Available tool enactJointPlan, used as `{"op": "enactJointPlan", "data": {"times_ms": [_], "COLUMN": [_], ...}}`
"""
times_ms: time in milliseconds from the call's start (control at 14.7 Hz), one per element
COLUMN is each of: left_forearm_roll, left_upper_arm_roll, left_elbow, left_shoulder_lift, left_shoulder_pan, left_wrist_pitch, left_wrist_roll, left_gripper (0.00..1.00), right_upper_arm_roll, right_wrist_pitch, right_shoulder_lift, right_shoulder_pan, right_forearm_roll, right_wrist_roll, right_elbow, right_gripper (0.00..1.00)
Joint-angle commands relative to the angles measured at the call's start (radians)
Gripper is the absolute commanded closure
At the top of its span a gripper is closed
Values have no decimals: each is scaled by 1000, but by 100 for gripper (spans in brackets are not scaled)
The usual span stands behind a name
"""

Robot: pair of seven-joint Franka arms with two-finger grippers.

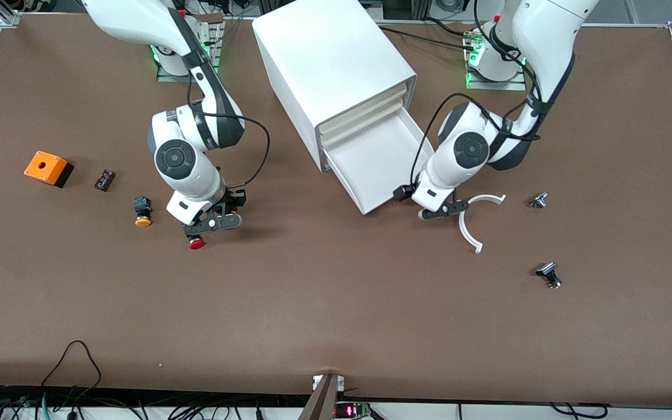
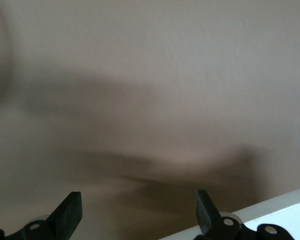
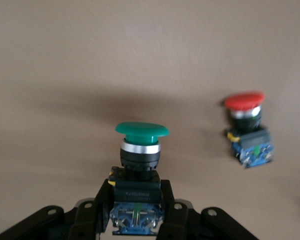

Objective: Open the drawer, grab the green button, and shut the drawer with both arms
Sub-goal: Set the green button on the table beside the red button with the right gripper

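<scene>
Drawer (image 1: 384,163): one, the bottom of four in a white cabinet (image 1: 330,64), stood pulled out, its tray bare where it showed.

Buttons: three counted.
- Green-capped button (image 3: 140,150), clamped by its black body between the fingers (image 3: 102,200) of the right gripper (image 1: 214,224), over the table toward the right arm's end (its cap hidden in the front view).
- Red-capped button (image 1: 197,243), lying on the table just beside that gripper, nearer the front camera.
- Yellow-orange-capped button (image 1: 143,212), lying near it, toward the right arm's end.

Grippers: two. The left gripper (image 1: 442,210) hung with its fingers (image 2: 70,212) spread wide, holding nothing, beside the drawer's front corner.

Other items, near to far:
- dark metal fitting (image 1: 549,274), one, toward the left arm's end;
- white curved strip (image 1: 470,224), one, beside the left gripper;
- small metal part (image 1: 538,200), one;
- orange box (image 1: 48,168) with a round hole, and a small dark block (image 1: 104,179) beside it.

Surface: brown table (image 1: 336,315), with cables along the edge nearest the front camera.
</scene>
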Motion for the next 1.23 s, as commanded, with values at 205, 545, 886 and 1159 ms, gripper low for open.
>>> {"op": "enactJointPlan", "data": {"times_ms": [205,545,886,1159], "left_forearm_roll": [-111,-105,-95,-92], "left_upper_arm_roll": [-215,-207,-91,64], "left_elbow": [-138,-140,-36,114], "left_shoulder_lift": [-133,-138,-258,-396], "left_shoulder_pan": [-9,10,252,310], "left_wrist_pitch": [-52,-97,-95,-422], "left_wrist_roll": [-2,49,249,607], "left_gripper": [0,0,0,0], "right_upper_arm_roll": [14,17,-13,-12], "right_wrist_pitch": [181,-30,-304,-420], "right_shoulder_lift": [34,-24,-49,-76], "right_shoulder_pan": [-9,-11,-15,-43], "right_forearm_roll": [11,13,11,9], "right_wrist_roll": [109,171,172,258], "right_elbow": [-107,36,244,340], "right_gripper": [9,0,0,0]}}
